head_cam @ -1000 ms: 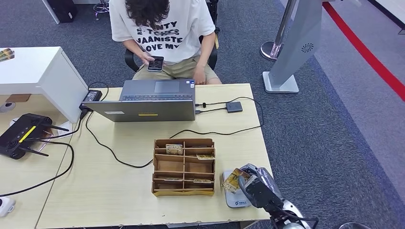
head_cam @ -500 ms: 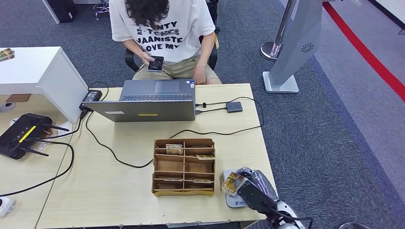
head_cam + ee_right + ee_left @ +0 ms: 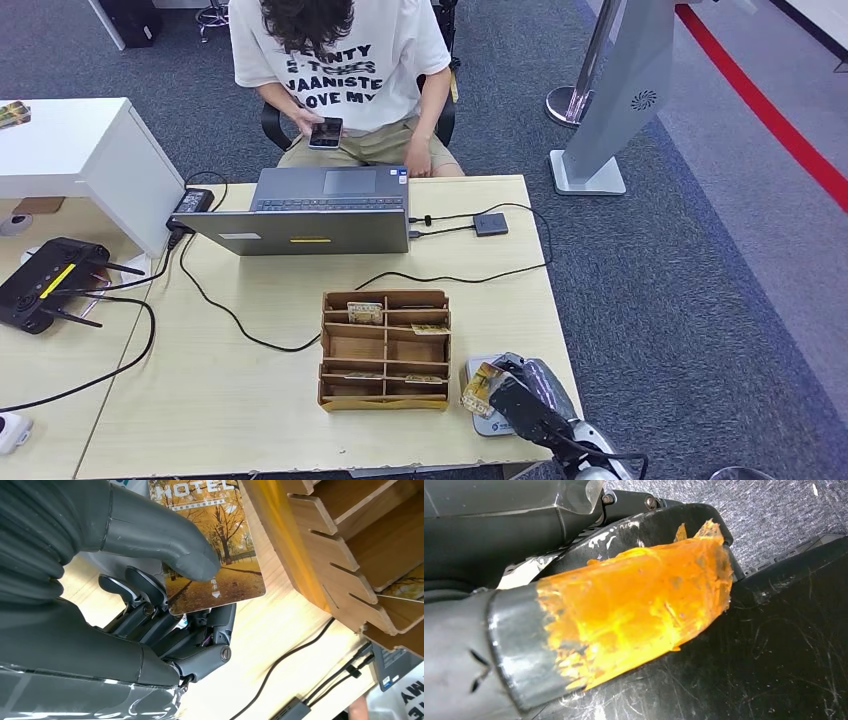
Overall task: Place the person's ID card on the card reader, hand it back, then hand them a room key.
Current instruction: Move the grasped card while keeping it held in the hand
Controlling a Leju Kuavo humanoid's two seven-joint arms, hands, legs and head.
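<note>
My right hand (image 3: pixel 528 400) is at the table's near right corner and pinches a card (image 3: pixel 481 388) printed with autumn trees. The card hangs tilted just over the white card reader (image 3: pixel 489 423); I cannot tell whether they touch. In the right wrist view the thumb (image 3: pixel 165 540) presses on the card (image 3: pixel 220 555) and the dark fingers (image 3: pixel 150 605) curl beneath it, beside the wooden organizer (image 3: pixel 310 540). My left hand (image 3: pixel 574 630) shows a grey cover and an orange-wrapped thumb; its fingers are hidden. The person (image 3: pixel 335 60) sits across the table looking at a phone (image 3: pixel 325 132).
A wooden slotted organizer (image 3: pixel 384 350) with several cards stands left of the reader. A laptop (image 3: pixel 310 215) sits at the table's far side, with cables (image 3: pixel 240 320) trailing across the top and a small black box (image 3: pixel 490 223). A router (image 3: pixel 45 285) lies on the left desk.
My right hand has drawn back a little toward the table's near edge, taking the card slightly left and lower over the reader. The person has stayed put.
</note>
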